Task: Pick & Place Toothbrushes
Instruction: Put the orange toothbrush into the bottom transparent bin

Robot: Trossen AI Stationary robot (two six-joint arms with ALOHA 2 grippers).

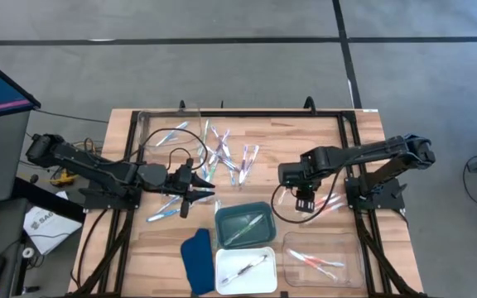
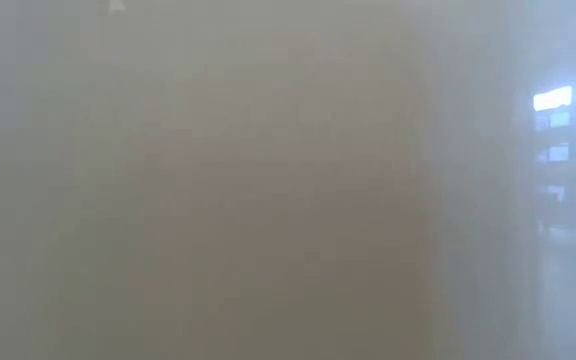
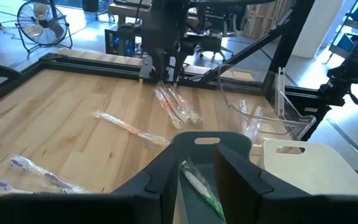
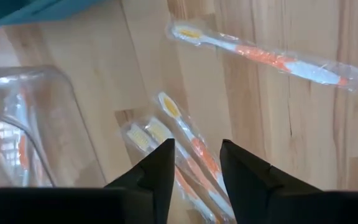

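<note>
The toothbrushes lie in several groups on the desk: a loose scatter of wrapped pieces at the far centre, a blue one nearer the left side, and a small cluster of pink-orange toothbrushes on the right, directly beneath the right claw. Some are already sorted: one green piece in the teal tray, one in the white tray, and pink-orange pieces in the clear tray at the near right. The relation governing the coming move is at the right claw. In the right wrist view its two fingers stand part-open with a gap between them, and the cluster lies in and just beyond that gap, long axes running roughly along the fingers' line of sight, bristle heads at the far end. A further pink-orange toothbrush lies apart, crosswise. Whether the fingers already touch a wrapper cannot be determined from these views; nothing appears gripped. The right arm is plainly the nearer arm to this cluster, and the clear tray sits just near of it. The left claw hovers at the desk's centre-left beside the teal tray, holding nothing, its part-open fingers pointing toward the tray. The low view is obscured and yields nothing. A dark blue cloth lies left of the white tray.
</note>
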